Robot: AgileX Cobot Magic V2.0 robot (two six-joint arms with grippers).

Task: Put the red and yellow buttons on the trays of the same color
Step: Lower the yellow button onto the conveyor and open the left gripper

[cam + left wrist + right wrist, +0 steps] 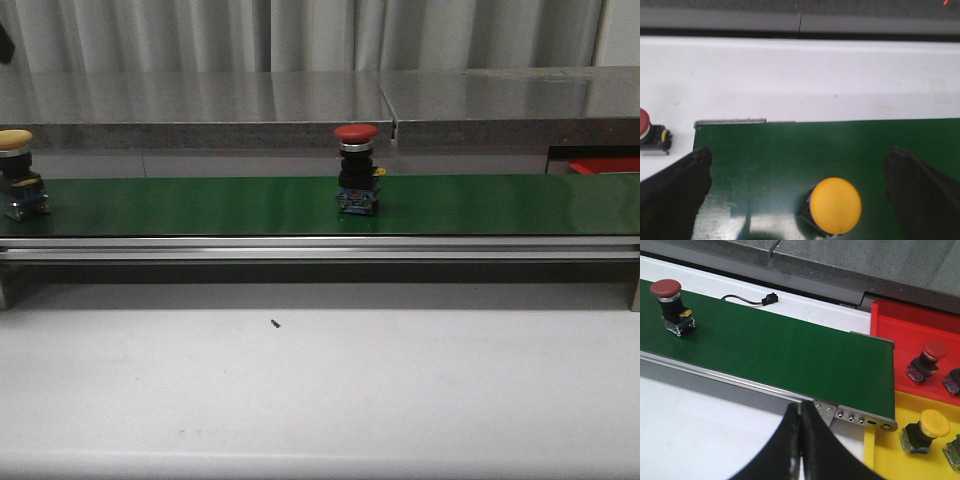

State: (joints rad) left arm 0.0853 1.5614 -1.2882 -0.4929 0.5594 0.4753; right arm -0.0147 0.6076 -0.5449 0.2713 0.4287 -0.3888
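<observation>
On the matte green conveyor belt [200,205] two mushroom-capped plastic push-buttons wait unsorted: a red-capped button [357,168] mid-belt and a yellow-capped button [835,205] at its left end, between the spread-apart left gripper [797,200] fingers. Beyond the belt's right end, the glossy red tray [900,340] and yellow tray [880,450] each already hold matching buttons. The right gripper [800,440] hangs pressed together, empty.

A pleated grey curtain [300,35] covers the rear wall. Below it runs a speckled grey stone ledge [320,100] with a vertical seam right of centre. A white table [320,400] fills the foreground, showing diffuse light.
</observation>
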